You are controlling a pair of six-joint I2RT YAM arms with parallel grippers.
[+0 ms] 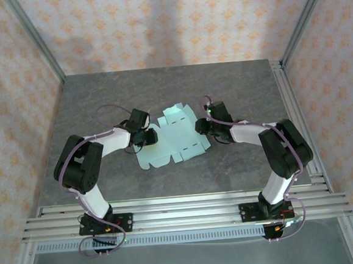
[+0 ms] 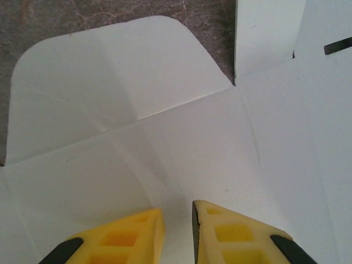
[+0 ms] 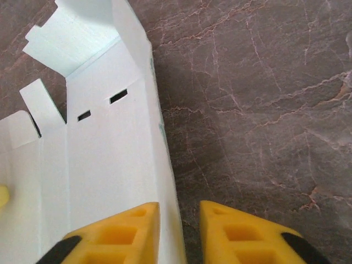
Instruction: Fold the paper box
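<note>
Grey marbled table [image 1: 160, 84], patterned walls [image 1: 156, 23]

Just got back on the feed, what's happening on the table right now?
Both arms are working on the paper box, which lies as an unfolded die-cut sheet in the middle of the table. The left pincer is down over the sheet's left side, its fingers close together above a creased panel. The right pincer straddles the sheet's right edge, one finger over the card and one over the table. I can't tell whether either has clamped the card. There is no box shape yet.
</note>
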